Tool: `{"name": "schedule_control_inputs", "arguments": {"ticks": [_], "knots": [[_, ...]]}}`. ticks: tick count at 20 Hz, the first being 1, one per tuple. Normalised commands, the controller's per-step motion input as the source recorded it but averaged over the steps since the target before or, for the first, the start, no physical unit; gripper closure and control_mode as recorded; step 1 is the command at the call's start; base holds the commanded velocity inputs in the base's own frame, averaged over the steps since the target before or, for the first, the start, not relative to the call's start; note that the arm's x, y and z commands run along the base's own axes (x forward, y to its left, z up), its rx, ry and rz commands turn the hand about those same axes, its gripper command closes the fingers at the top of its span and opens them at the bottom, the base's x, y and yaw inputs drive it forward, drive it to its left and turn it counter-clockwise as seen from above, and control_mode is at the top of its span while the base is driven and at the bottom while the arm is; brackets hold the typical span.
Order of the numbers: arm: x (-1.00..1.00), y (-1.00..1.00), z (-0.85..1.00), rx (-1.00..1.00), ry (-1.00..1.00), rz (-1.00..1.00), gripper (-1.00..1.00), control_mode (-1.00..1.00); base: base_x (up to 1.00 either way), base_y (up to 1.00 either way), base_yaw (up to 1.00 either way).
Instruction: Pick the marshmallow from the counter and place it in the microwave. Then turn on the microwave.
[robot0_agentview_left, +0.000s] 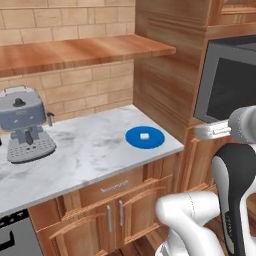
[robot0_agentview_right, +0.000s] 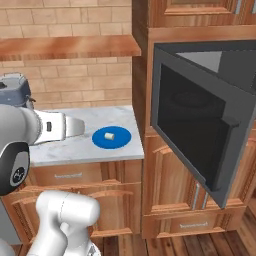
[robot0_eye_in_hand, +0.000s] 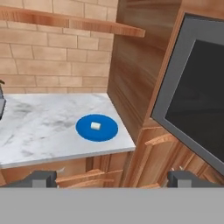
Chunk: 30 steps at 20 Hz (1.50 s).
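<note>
The marshmallow (robot0_agentview_left: 144, 136) is a single small white stub, roughly cylindrical and lying on its side near the middle of a round blue plate (robot0_agentview_left: 155, 141). The plate is flat, smooth and evenly coloured, and it is the one plate on the counter (robot0_agentview_left: 90, 150). It sits toward the counter's right end, close to the front edge and near the tall wooden cabinet side.

The counter is a white-grey marble slab with faint darker veining, laid over brown wooden cabinets that have two doors with slim metal bar handles and a drawer front above them. Behind it runs a wall of tan brick, and one brown wooden shelf (robot0_agentview_left: 75, 52) with visible grain juts out above.

At the counter's left end stands one grey espresso machine (robot0_agentview_left: 24, 125), with a rounded body, a dark knob on top and a perforated drip tray at its foot. No lettering on it can be read.

To the right, set into the wooden cabinetry above counter height, is the microwave (robot0_agentview_right: 200, 120). Its grey-framed door with dark glass is swung open toward the room, a black handle showing on its outer edge. The inside is too dark to make out.

The gripper (robot0_eye_in_hand: 111, 179) hangs in the air in front of the cabinets, well apart from the marshmallow, its two dark fingertips (robot0_eye_in_hand: 41, 178) spread wide with nothing between them.
</note>
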Motion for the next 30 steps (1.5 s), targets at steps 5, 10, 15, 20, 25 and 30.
{"name": "schedule_control_inputs", "arguments": {"ticks": [5, 10, 15, 20, 25, 30], "knots": [[0.00, 0.00, 0.00, 0.00, 0.00, 0.00, -1.00, 1.00, 0.25, 0.37, 0.00], [0.00, 0.00, 0.00, 0.00, 0.00, 0.00, -1.00, 1.00, 0.27, 0.35, 0.00], [0.00, 0.00, 0.00, 0.00, 0.00, 0.00, -1.00, 1.00, 0.28, 0.31, 0.00], [0.00, 0.00, 0.00, 0.00, 0.00, 0.00, -1.00, 1.00, 0.29, 0.33, 0.00], [0.00, 0.00, 0.00, 0.00, 0.00, 0.00, -1.00, 1.00, 0.28, 0.33, 0.00], [0.00, 0.00, 0.00, 0.00, 0.00, 0.00, -1.00, 1.00, 0.26, 0.33, 0.00]]}}
